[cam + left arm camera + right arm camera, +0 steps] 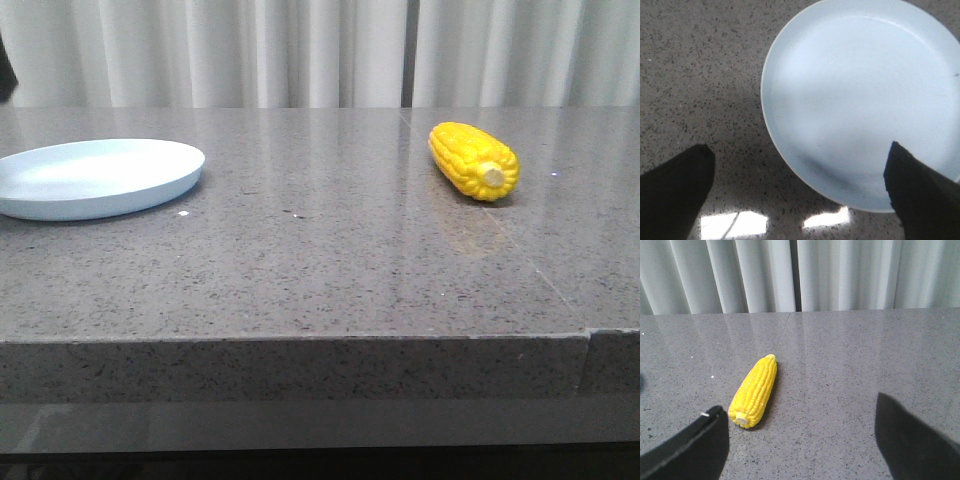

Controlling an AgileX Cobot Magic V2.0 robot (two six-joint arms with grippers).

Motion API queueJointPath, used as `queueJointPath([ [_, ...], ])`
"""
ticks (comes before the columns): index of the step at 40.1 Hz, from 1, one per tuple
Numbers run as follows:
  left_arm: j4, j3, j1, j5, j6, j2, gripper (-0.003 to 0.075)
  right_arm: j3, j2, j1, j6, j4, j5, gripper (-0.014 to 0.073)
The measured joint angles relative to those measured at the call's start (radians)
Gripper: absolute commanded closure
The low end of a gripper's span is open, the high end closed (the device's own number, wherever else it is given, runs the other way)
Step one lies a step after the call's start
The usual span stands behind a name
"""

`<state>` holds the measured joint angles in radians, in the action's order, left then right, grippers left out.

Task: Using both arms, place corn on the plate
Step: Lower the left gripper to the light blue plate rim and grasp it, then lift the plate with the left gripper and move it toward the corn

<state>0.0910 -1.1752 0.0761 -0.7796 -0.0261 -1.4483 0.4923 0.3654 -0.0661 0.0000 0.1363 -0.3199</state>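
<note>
You've got corn (473, 160) lying far right on the table (320, 270), plate (95, 177) far left, well apart. L gripper (800, 195) spread above plate; R gripper (802, 440) spread, empty, near corn.

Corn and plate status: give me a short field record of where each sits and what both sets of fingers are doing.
corn: lying on the table, robot's right side, pale stub end toward the camera
plate: on the table, left side, nothing on it
corn on plate: not yet
left gripper: fingers spread wide, above the plate's rim, holding nothing
right gripper: fingers spread wide, short of the corn, holding nothing
</note>
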Motion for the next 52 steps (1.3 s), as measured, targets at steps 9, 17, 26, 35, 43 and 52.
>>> queueJointPath([
  [9,0.0,-0.046,-0.019,-0.006,0.004,-0.157,0.0061,0.0,0.0,0.0,0.0,0.0,0.0,-0.0027],
  [17,0.002,-0.05,-0.019,-0.006,0.004,-0.223,0.0095,0.0,0.0,0.0,0.0,0.0,0.0,-0.0027],
  [26,0.004,-0.051,-0.022,0.006,0.004,-0.232,0.0345,0.0,0.0,0.0,0.0,0.0,0.0,-0.0027],
  [35,0.015,-0.051,-0.021,0.01,0.004,-0.232,0.0591,0.0,0.0,0.0,0.0,0.0,0.0,-0.0027],
  [43,0.021,-0.053,-0.021,0.017,0.008,-0.232,0.0739,0.0,0.0,0.0,0.0,0.0,0.0,-0.0027],
  [52,0.049,-0.071,-0.021,0.022,0.013,-0.232,0.0741,0.0,0.0,0.0,0.0,0.0,0.0,-0.0027],
])
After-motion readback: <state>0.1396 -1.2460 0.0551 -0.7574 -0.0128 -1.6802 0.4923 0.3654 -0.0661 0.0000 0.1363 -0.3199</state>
